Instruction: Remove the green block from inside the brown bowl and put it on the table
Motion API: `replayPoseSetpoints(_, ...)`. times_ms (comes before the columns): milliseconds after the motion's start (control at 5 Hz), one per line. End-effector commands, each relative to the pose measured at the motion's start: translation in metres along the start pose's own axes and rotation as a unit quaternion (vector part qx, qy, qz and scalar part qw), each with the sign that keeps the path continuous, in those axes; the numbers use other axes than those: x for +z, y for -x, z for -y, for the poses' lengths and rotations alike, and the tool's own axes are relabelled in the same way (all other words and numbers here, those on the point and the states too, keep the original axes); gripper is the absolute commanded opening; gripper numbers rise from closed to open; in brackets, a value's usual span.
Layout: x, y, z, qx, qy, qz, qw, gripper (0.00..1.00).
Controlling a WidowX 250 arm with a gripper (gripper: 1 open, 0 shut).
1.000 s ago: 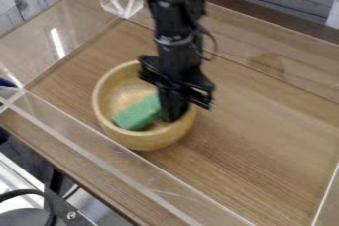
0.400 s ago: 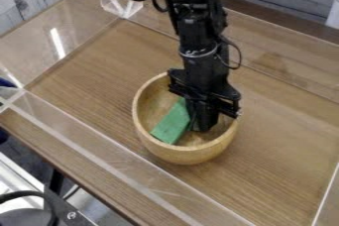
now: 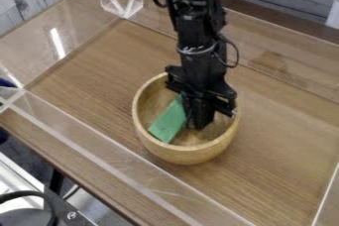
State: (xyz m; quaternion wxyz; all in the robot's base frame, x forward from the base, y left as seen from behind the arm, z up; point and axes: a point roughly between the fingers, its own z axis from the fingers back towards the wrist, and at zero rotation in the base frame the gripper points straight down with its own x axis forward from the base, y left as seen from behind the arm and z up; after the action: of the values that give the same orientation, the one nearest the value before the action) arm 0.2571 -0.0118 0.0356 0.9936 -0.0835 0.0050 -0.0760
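Claw (image 3: 201, 121) closed, seemingly touching green block (image 3: 169, 123) inside brown bowl (image 3: 185, 149).

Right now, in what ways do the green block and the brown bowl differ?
The green block is mint-green, flat and rectangular; the brown bowl is light tan, round and thick-rimmed. The block is much smaller and leans tilted inside the bowl, while the bowl sits level on the table. Both are beneath the gripper.

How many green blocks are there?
1. The green block leans inside the brown bowl, right beside the claw. The arm covers part of the bowl, so something small might hide behind it.
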Motion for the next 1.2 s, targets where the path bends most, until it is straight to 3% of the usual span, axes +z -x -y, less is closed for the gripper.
replayPoseSetpoints(0, 0.012, -0.014, -0.008, -0.008, -0.013, 0.021, 0.9997, 0.0)
replayPoseSetpoints(400, 0.012, -0.018, -0.007, -0.007, -0.026, 0.025, 0.9993, 0.0)
replayPoseSetpoints(800, 0.022, -0.023, -0.003, -0.028, -0.015, 0.039, 0.9987, 0.0)
replayPoseSetpoints(1000, 0.033, -0.024, 0.006, -0.04, -0.038, 0.041, 0.9976, 1.0)
